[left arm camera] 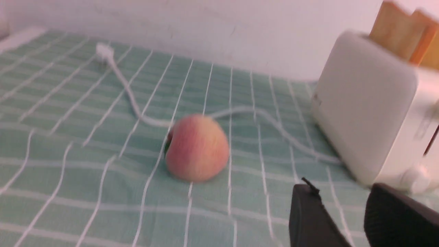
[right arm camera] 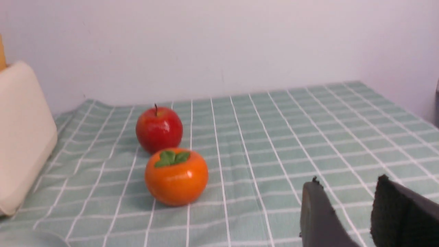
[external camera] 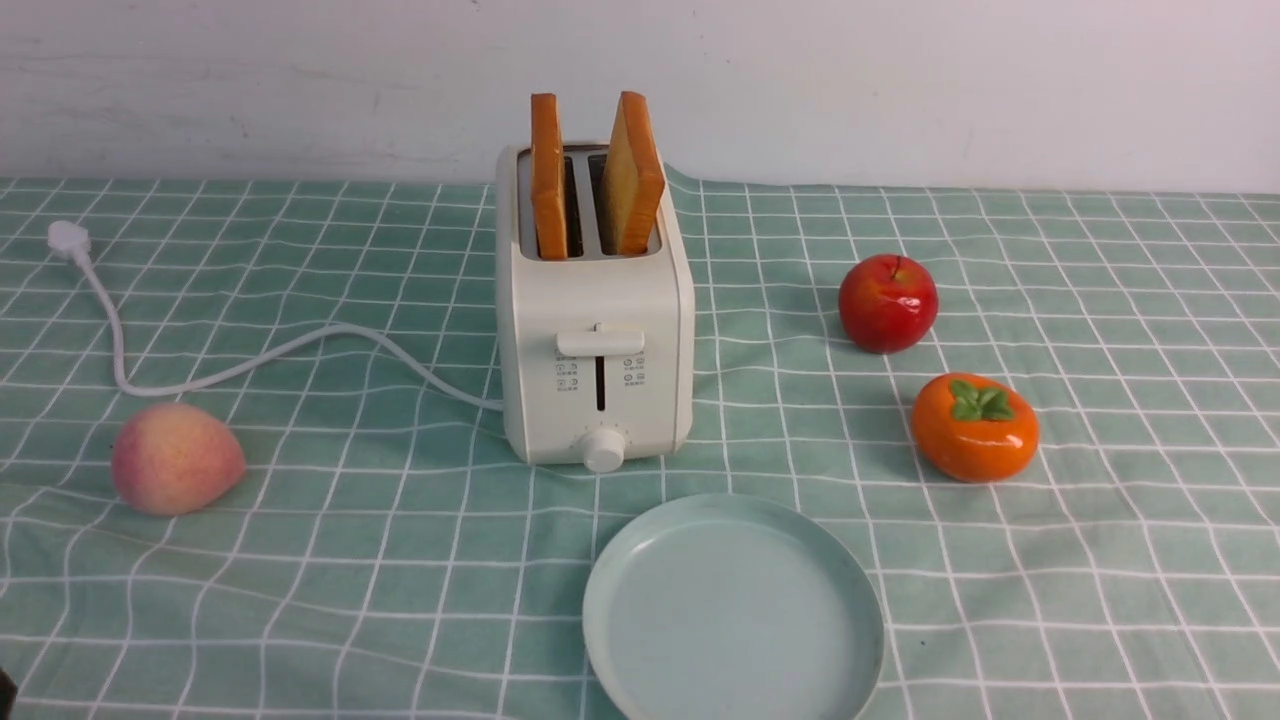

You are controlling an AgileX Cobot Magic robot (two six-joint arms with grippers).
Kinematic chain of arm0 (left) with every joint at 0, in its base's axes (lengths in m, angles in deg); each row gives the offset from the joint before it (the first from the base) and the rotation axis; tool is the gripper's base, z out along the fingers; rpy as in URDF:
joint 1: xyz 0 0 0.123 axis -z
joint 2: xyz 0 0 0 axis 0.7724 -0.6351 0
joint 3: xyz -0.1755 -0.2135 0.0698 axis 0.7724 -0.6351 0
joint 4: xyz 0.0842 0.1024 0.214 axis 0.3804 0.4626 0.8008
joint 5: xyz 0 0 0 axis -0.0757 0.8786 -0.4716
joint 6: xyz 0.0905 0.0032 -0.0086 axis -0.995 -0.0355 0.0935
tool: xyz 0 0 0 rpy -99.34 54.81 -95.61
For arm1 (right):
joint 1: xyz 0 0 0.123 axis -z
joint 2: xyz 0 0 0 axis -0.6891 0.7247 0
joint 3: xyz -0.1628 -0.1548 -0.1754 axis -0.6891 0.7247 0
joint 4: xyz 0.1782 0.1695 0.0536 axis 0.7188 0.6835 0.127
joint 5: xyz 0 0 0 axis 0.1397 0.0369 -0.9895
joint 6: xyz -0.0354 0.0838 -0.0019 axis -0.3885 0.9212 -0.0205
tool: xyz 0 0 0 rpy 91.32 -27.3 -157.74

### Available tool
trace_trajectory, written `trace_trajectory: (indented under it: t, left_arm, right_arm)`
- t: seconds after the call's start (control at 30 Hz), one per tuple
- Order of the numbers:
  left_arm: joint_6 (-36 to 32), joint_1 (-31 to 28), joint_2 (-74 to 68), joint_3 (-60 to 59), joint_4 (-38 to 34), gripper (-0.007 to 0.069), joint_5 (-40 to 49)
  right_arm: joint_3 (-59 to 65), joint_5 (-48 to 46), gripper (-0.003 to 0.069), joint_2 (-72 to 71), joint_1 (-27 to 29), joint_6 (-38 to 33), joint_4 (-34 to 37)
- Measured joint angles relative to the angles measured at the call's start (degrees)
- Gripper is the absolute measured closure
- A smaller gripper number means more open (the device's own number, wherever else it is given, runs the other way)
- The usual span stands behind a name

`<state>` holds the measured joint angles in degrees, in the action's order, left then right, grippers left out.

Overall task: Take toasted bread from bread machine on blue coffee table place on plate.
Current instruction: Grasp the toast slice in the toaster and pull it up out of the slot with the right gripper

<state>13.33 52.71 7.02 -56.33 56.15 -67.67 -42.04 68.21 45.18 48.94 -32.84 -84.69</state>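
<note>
- Shows small icons and characters on the front of the bread machine (external camera: 600, 290), too small to read.
- Holds nothing in the left gripper (left arm camera: 339, 187), fingertips parted with a moderate gap, reaching low over the cloth toward the peach (left arm camera: 197, 147).
- Points forward likewise with the right gripper (right arm camera: 346, 183), fingertips apart and unloaded, facing the persimmon (right arm camera: 176, 176) and, farther ahead, the red apple (right arm camera: 159, 130).
- Keeps the toasted bread (external camera: 548, 180) upright in the slots, both slices protruding, beyond the left gripper and to its right.
- Places the plate (external camera: 735, 610) bare, right of the left gripper, nearer than the bread machine.
- Spreads the blue coffee table (external camera: 400, 590) beneath, white-gridded and wrinkled, with the power cord (external camera: 340, 330) lying beyond the left gripper.
- Meets a pale wall (external camera: 300, 90) beyond both grippers.
</note>
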Motion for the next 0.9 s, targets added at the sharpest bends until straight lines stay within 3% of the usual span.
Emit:
trace_trajectory:
  t: [0.1,0.37,0.57,0.67,0.9]
  left_arm:
    - [0.0,0.0,0.0,0.0,0.0,0.0384,-5.8]
    - [0.1,0.0,0.0,0.0,-0.1,0.0384,-9.8]
    - [6.0,0.0,0.0,0.0,-4.2,0.0384,-22.9]
    - [10.7,0.0,0.0,0.6,-5.6,0.0384,-26.4]
    - [14.0,0.0,-5.4,15.4,-3.6,0.0384,-20.5]
  right_arm:
    - [0.0,2.1,0.0419,0.0,0.0,0.0,-0.1]
    - [0.0,6.3,0.0419,0.0,0.0,0.0,-0.3]
    - [-0.5,21.8,0.0419,0.0,0.0,5.5,2.1]
    - [-4.7,19.4,0.0419,1.4,0.0,10.1,2.0]
    - [-26.9,12.0,0.0419,16.3,0.0,17.1,0.3]
